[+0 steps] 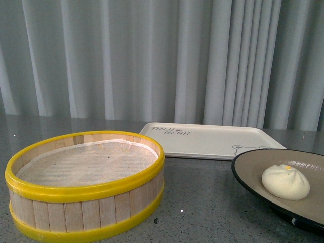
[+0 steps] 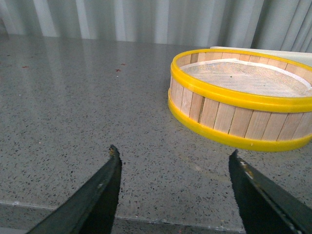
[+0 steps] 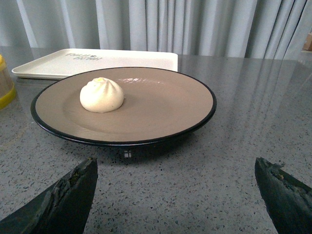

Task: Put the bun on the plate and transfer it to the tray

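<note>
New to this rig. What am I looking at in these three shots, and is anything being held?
A two-armed robot at a speckled grey table. One picture is from a camera on its body, the other two from each wrist.

The left gripper faces a yellow-rimmed steamer basket, which is empty. The right gripper faces the plate, with the bun on it. The tray lies behind, bare.

Both pairs of jaws stand open. Nothing is held.
</note>
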### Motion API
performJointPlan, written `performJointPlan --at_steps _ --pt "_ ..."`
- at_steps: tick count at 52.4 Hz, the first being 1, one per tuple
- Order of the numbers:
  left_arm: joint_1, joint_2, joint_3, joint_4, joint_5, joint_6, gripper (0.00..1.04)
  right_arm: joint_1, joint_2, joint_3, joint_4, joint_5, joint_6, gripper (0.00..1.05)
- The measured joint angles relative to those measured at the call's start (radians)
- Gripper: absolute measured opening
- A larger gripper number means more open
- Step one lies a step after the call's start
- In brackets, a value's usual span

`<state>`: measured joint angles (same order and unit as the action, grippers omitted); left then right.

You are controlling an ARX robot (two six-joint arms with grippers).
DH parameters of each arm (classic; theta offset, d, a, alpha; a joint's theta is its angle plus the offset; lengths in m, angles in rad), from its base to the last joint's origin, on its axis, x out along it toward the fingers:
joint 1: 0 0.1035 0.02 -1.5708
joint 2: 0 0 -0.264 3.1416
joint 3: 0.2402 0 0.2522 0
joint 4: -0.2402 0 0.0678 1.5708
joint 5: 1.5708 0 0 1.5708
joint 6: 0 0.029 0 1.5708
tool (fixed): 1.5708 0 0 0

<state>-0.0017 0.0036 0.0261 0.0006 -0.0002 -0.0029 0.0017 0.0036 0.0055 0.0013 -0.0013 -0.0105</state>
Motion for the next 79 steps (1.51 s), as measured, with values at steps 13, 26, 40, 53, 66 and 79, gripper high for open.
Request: performJointPlan --at_steps 13,26,40,53,66,79 --pt "0.000 0.000 0.000 0.000 0.000 0.000 0.98 0.000 0.000 0.000 0.000 0.000 0.000 0.96" --pt "0.000 0.000 0.000 0.000 0.000 0.000 0.98 0.000 0.000 0.000 0.000 0.000 0.000 0.96" --pt "0.000 0.000 0.000 0.000 0.000 0.000 0.98 0.018 0.291 0.196 -0.136 0.000 -0.367 0.96" --pt "0.000 0.000 0.000 0.000 0.000 0.000 0.98 0.026 0.586 0.444 -0.209 -0.093 -1.056 0.96" --pt "0.000 0.000 0.000 0.000 0.000 0.000 0.98 0.062 0.810 0.479 -0.109 -0.137 -1.256 0.96" --pt "0.000 0.000 0.000 0.000 0.000 0.000 0.98 0.111 0.914 0.512 -0.053 -0.139 -1.289 0.96"
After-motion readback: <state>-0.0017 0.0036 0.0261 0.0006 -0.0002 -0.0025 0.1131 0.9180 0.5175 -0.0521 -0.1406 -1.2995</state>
